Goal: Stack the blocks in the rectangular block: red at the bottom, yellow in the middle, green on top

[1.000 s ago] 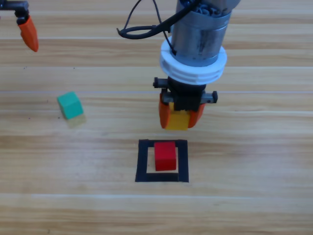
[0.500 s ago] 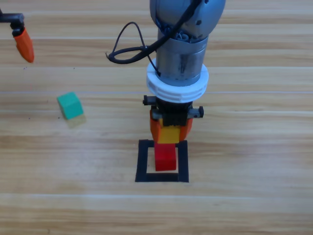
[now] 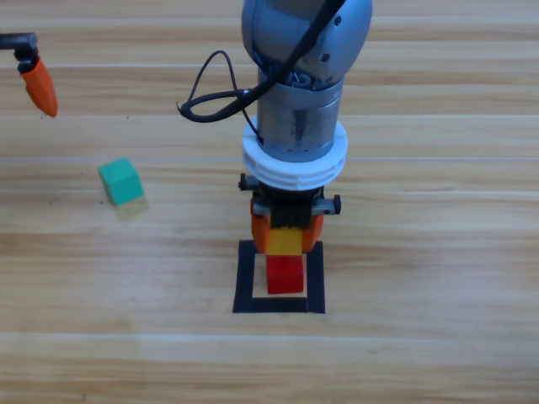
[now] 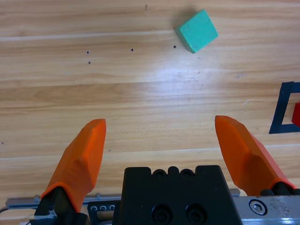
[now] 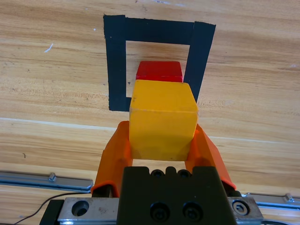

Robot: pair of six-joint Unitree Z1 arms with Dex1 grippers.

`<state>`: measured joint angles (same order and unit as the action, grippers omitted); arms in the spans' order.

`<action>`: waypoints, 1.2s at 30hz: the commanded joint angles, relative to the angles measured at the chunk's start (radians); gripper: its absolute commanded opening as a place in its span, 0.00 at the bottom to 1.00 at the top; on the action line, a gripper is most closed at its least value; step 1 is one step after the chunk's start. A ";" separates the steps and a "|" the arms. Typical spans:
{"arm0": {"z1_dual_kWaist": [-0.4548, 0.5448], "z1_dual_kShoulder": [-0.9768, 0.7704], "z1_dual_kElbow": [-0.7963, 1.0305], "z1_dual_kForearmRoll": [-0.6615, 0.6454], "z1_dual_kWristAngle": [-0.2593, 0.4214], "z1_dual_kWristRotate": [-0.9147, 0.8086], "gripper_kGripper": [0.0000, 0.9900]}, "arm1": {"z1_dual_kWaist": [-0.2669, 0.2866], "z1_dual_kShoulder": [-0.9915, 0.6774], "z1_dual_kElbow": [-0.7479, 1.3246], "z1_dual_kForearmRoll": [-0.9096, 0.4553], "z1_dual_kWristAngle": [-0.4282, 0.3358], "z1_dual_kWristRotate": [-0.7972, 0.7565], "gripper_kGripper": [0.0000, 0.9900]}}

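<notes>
Yellow (image 3: 286,241) cube (matte) clamped in right gripper (image 3: 286,232).

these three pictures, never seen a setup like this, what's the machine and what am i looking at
Two robot arms work at a wooden table. One picture looks down from above; the other two come from cameras on each arm's wrist. The right tool is shut on the yellow cube, carrying it over the red cube, which sits inside a black tape square. The left tool waits open at the table's far left. A green cube lies loose on the table.
</notes>
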<state>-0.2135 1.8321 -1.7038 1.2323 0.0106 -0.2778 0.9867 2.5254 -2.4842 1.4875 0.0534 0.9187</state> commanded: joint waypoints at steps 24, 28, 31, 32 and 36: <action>0.016 -0.014 0.067 -0.050 -0.020 -0.021 1.00 | 0.026 0.121 -0.012 0.013 -0.020 0.006 0.94; 0.016 -0.017 0.066 -0.050 -0.021 -0.023 1.00 | 0.026 0.061 -0.009 0.013 -0.043 0.002 1.00; 0.016 -0.016 0.056 -0.050 -0.021 -0.041 1.00 | 0.026 -0.025 0.001 0.013 -0.069 -0.011 1.00; 0.016 -0.014 0.053 -0.050 -0.023 -0.052 1.00 | 0.026 -0.063 0.005 0.013 -0.081 -0.032 1.00; 0.000 0.030 -0.027 -0.033 -0.027 -0.142 1.00 | 0.026 -0.255 0.008 0.013 -0.167 -0.201 1.00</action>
<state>-0.2129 1.8303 -1.6644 1.1935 -0.0021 -0.3475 0.9910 2.4981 -2.4919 1.4875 -0.0380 0.8333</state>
